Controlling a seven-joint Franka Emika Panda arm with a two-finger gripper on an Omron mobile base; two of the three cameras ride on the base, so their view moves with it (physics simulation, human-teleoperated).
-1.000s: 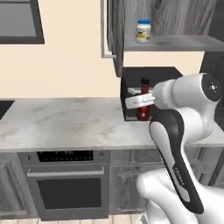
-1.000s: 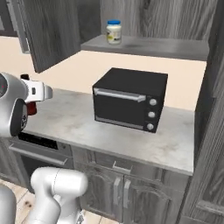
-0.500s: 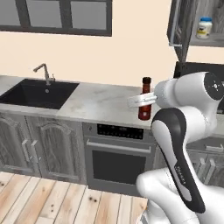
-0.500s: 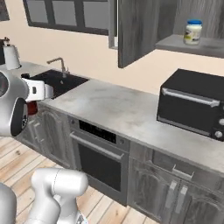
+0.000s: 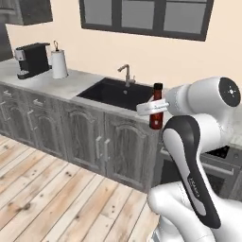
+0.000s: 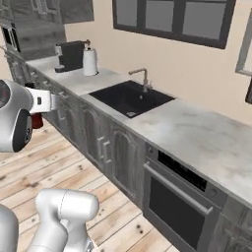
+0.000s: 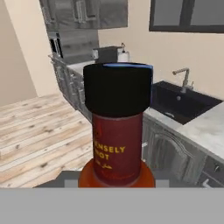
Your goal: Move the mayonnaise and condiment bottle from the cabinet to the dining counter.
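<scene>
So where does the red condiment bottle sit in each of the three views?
Left base view: condiment bottle right of centre, upright in the hand, in front of the sink.
Right base view: its red base at the left edge, below the white hand, and its black cap above it.
Hand view: fills the centre, black cap on top.
Shared landmark: the black sink with its faucet.

The arm (image 5: 191, 156) is glossy white with rounded, bulbous links, a dark grey band with faint small lettering running down its forearm, a dark round joint cap, and a flat white end effector (image 5: 152, 107).
</scene>
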